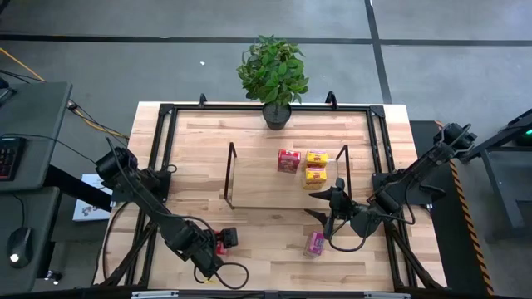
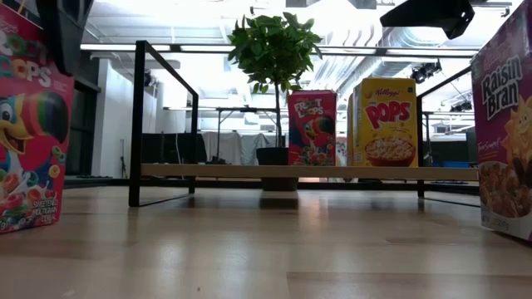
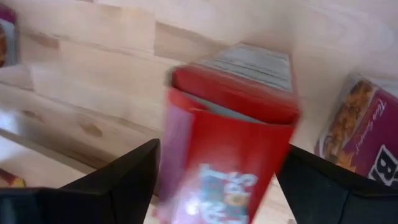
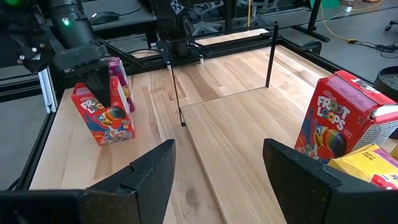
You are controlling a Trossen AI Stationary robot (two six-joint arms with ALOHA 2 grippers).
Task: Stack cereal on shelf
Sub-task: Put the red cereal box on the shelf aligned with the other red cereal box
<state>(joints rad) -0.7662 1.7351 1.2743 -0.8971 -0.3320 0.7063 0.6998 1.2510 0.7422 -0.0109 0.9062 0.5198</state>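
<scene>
Left hand (image 1: 223,241) spread, straddling red cereal box (image 3: 230,143) on desk (image 1: 249,249); grasp next. Right hand (image 4: 214,168) released, empty.

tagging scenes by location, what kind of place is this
Probably a robotics lab or open workshop: exposed ceiling ducts, a concrete floor, and a desk with a keyboard beside the wooden table.

I count six cereal boxes: two red (image 1: 288,160) (image 1: 221,241), two yellow (image 1: 316,157) (image 1: 315,174), two pink (image 1: 315,242) (image 3: 364,134). One shelf (image 1: 258,178) and one potted plant (image 1: 273,71) accompany them.
</scene>
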